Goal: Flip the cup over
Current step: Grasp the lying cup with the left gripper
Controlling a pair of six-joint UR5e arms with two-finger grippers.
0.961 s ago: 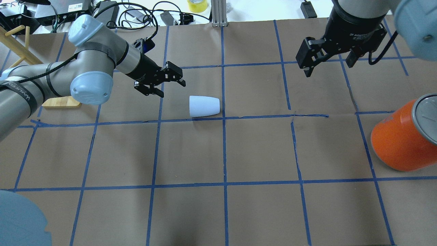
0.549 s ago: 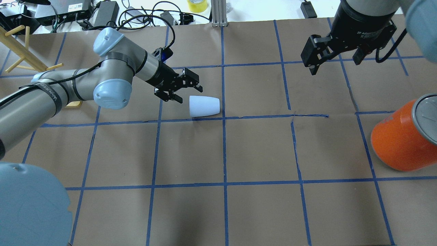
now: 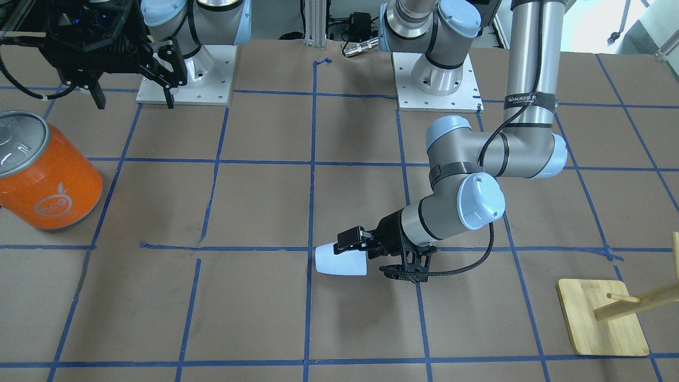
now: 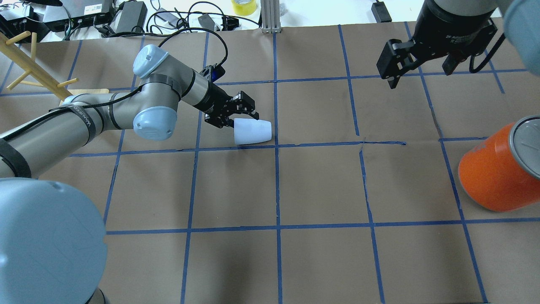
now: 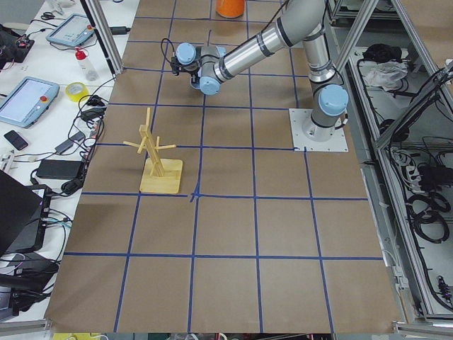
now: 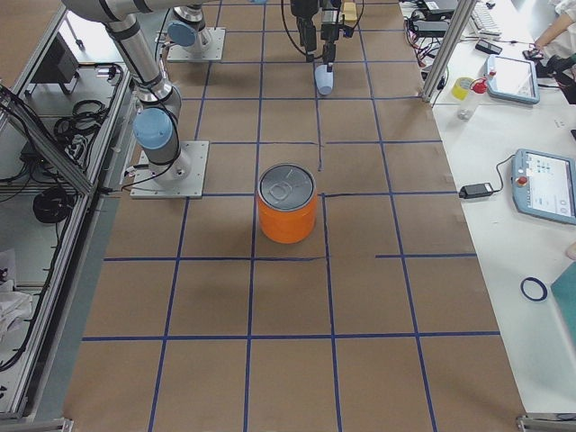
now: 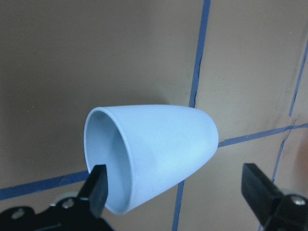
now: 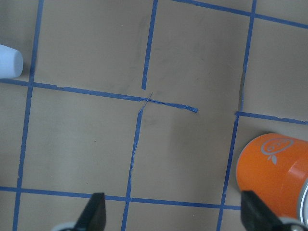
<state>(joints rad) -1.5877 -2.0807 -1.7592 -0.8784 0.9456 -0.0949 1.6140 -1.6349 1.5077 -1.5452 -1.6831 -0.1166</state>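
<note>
The left fingers (image 7: 98, 186) were spread wide at the mouth of the pale blue cup (image 4: 253, 131). One tip sat just at the rim's opening and the other well clear of the wall, neither visibly pressing it. The cup lay on its side on the tabletop (image 4: 320, 185) near the middle, mouth toward 9 o'clock and base toward 3 o'clock in the overhead view, just to the 12 o'clock side of a blue tape line (image 4: 320, 144). The right fingers (image 8: 95, 211) were likewise spread and empty, hovering out toward 1 o'clock. An orange can (image 4: 491, 177) stood at 3 o'clock, a wooden rack (image 3: 602, 318) at 10 o'clock.
</note>
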